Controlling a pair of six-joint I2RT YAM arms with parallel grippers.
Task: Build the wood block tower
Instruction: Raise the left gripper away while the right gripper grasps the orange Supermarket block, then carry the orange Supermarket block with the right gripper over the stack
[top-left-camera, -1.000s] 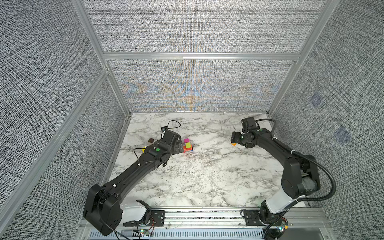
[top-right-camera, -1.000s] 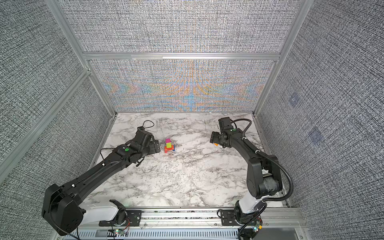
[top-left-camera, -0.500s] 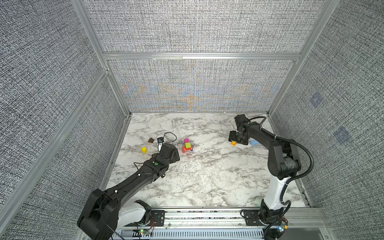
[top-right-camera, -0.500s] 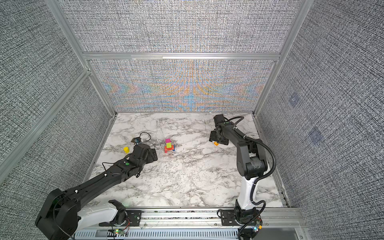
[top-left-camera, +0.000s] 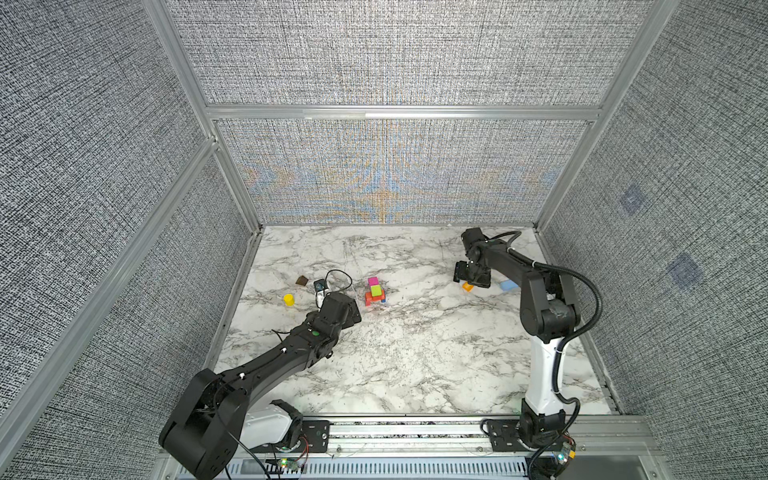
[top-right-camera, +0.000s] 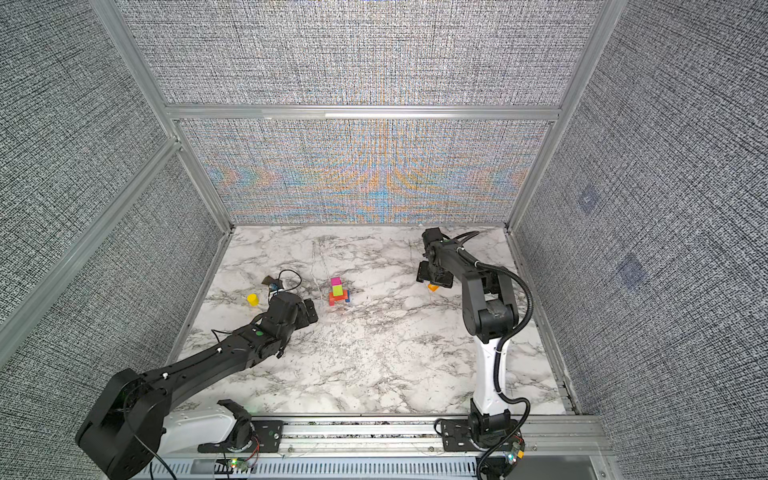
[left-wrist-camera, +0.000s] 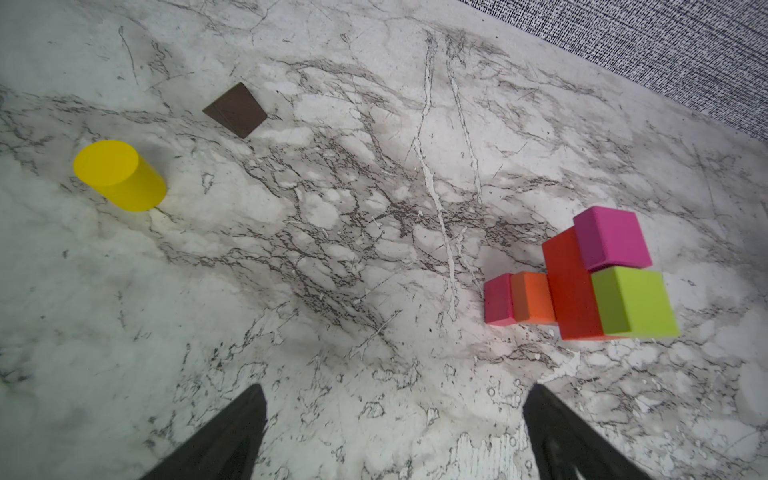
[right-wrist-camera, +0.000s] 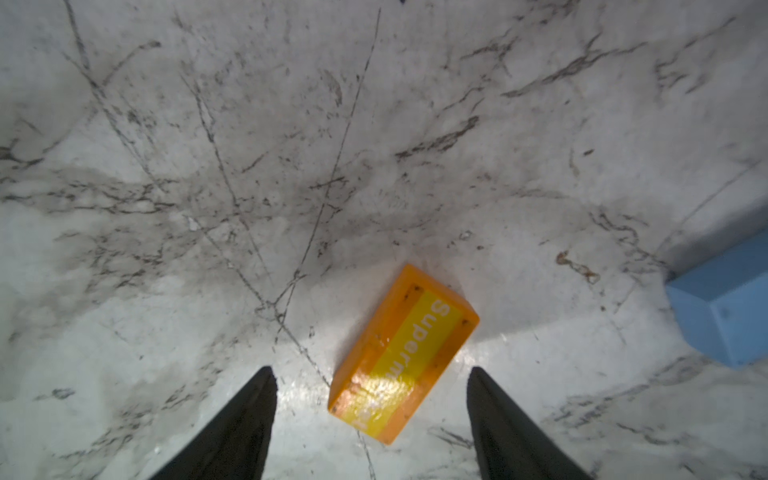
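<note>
Though started, far from done: low tower mid-table, red, orange, lime, magenta. Loose on table: yellow cylinder, brown block, light blue block. Left gripper spread, empty; right gripper spread astride orange brick, unclamped.

tower in the middle, cylinder well left, brick well right

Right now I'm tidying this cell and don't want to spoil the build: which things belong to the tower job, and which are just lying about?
Job: the tower, part built; yellow cylinder; brown block; orange brick; light blue block.
Lying about: no loose item seen; the small cabled unit seems part of the left arm.
</note>
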